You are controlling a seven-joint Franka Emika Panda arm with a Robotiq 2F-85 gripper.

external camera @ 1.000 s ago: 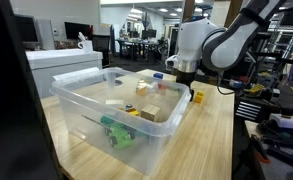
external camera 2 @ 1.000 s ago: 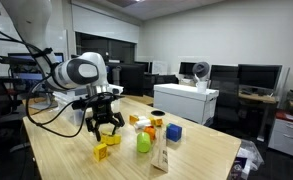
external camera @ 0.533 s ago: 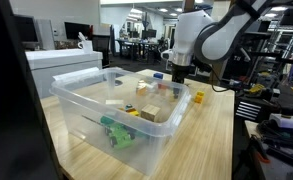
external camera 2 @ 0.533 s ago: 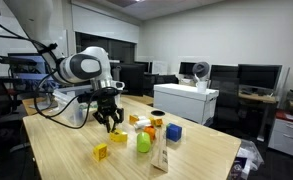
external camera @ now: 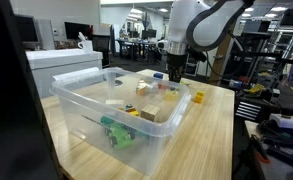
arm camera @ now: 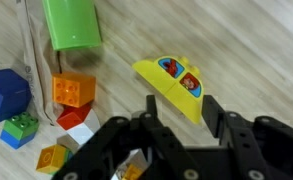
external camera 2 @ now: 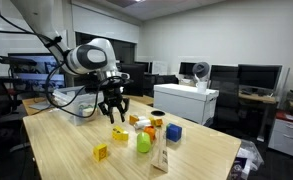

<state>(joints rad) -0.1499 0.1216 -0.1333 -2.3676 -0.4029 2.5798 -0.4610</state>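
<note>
Here, in an exterior view, we see the gripper [external camera: 176,72] hanging from the white arm just past the far rim of a clear plastic bin [external camera: 81,105]. The bin is thin-walled with rounded corners and stands on a pale wood-grain table [external camera: 211,140]. The dark fingers are too small here for us to judge their spread.

In an exterior view from across the room, the gripper [external camera 2: 114,110] hovers with its 2 fingers spread and nothing between them. The yellow curved piece [external camera 2: 119,132] lies on the table [external camera 2: 56,150] right beneath it, not touched. Near it sit a green cylinder [external camera 2: 144,142], a blue cube [external camera 2: 174,132] and a small yellow brick [external camera 2: 101,152].

In the wrist view, the gripper [arm camera: 183,108] shows 2 black fingers [arm camera: 218,118] apart, framing the yellow curved piece [arm camera: 171,85]. That piece is glossy plastic, a wedge with a rounded edge. It bears a red-and-blue sticker whose drawing carries no lettering we can read. Beside it lie the smooth green cylinder [arm camera: 71,22], a studded orange brick [arm camera: 73,90] and the blue cube [arm camera: 6,92].
</note>
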